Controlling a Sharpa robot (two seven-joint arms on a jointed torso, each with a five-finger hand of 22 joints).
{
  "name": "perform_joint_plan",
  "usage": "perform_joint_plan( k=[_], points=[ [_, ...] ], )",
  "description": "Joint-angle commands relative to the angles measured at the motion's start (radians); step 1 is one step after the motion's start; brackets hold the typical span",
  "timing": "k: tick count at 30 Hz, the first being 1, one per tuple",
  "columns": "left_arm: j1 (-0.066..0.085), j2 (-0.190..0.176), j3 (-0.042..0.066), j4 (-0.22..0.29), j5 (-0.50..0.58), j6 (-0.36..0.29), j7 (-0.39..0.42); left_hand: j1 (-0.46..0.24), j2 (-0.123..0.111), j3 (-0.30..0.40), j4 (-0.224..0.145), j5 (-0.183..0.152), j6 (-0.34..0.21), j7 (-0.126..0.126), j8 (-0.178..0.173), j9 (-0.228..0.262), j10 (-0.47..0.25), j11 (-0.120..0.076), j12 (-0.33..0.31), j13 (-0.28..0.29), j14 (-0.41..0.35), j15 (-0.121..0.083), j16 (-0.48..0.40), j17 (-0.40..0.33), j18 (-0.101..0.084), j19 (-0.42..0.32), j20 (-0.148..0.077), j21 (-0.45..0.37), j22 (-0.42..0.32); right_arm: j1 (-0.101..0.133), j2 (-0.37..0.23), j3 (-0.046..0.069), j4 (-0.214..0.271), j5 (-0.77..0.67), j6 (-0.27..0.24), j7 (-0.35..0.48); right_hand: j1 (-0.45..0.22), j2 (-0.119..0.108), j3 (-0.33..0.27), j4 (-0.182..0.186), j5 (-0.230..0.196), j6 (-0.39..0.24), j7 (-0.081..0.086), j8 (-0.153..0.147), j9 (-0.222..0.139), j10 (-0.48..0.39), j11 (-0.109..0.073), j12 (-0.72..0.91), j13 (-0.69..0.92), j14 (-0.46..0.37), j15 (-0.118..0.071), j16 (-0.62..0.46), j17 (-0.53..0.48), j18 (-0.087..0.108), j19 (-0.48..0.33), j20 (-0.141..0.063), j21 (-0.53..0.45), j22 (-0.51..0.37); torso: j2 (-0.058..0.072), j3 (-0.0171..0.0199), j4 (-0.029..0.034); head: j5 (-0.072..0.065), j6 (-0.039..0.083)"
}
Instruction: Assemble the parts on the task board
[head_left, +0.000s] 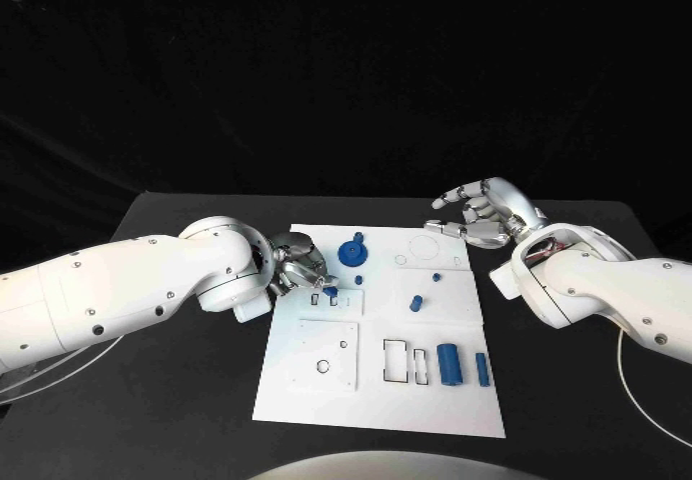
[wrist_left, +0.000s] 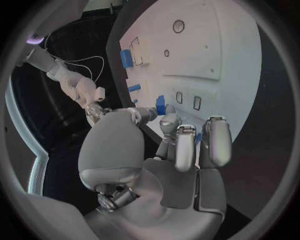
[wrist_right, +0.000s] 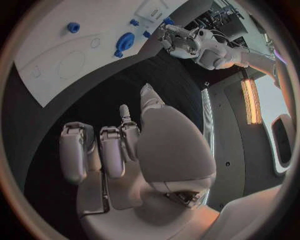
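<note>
Overhead, left hand (head_left: 296, 262) pinches small blue part (head_left: 330, 290) at task board (head_left: 433, 400) edge; right hand (head_left: 483, 212) empty, fingers apart

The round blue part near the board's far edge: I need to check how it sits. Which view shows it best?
The head view: the round blue part sits unobstructed on the task board, beside the left hand. The right wrist view shows it larger, near the circle's rim. The left wrist view shows blue pieces I cannot match to it.

matt white task board (head_left: 310, 400)
</note>
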Motion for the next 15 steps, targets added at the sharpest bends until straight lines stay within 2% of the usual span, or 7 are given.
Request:
perform_joint_plan(
  k=[1,6,15],
  points=[
    [-0.010,-0.004,-0.001,0.017,-0.142,-0.161,0.070,-0.002,-0.013,0.203,-0.193,0.006,0.012,-0.003,0.008,0.013,0.014,-0.002,0.008,0.007,0.090,-0.008,0.007,0.212,-0.007,0.010,-0.003,0.006,0.006,-0.004,-0.001,0.000,0.000,-0.001,0.011,0.008,-0.002,0.003,-0.003,0.001,-0.004,-0.001,-0.002,0.007,0.001,-0.003,-0.006,-0.005,0.093,0.074,-0.009,-0.004,0.142,0.016,0.011,-0.004,-0.004,0.174,-0.004,0.0004,0.0031,0.002,-0.002],
    [-0.035,-0.011,-0.003,0.041,-0.248,-0.243,0.084,-0.008,-0.030,0.220,-0.194,0.018,0.025,-0.008,0.009,0.017,0.033,-0.007,0.018,0.022,0.091,-0.013,0.008,0.213,-0.011,0.021,-0.008,0.012,0.021,-0.008,-0.004,0.000,-0.001,0.000,0.009,0.011,-0.002,0.003,-0.003,0.001,-0.004,-0.001,-0.002,0.007,0.001,-0.003,-0.006,-0.005,0.093,0.074,-0.009,-0.004,0.142,0.016,0.011,-0.004,-0.004,0.174,-0.007,0.0024,0.0055,0.001,-0.006],
    [-0.090,-0.013,-0.005,0.066,-0.350,-0.309,0.063,-0.016,-0.050,0.236,-0.195,0.050,0.042,-0.014,0.008,0.022,0.052,-0.013,0.026,0.036,0.091,-0.019,0.007,0.213,-0.013,0.032,-0.014,0.018,0.034,-0.009,-0.008,0.000,-0.005,-0.001,0.002,0.016,-0.002,0.003,-0.003,0.001,-0.004,-0.001,-0.002,0.007,0.001,-0.003,-0.006,-0.005,0.093,0.074,-0.009,-0.004,0.142,0.016,0.011,-0.004,-0.004,0.174,-0.006,0.0038,0.0060,0.004,-0.011]
  ],
)
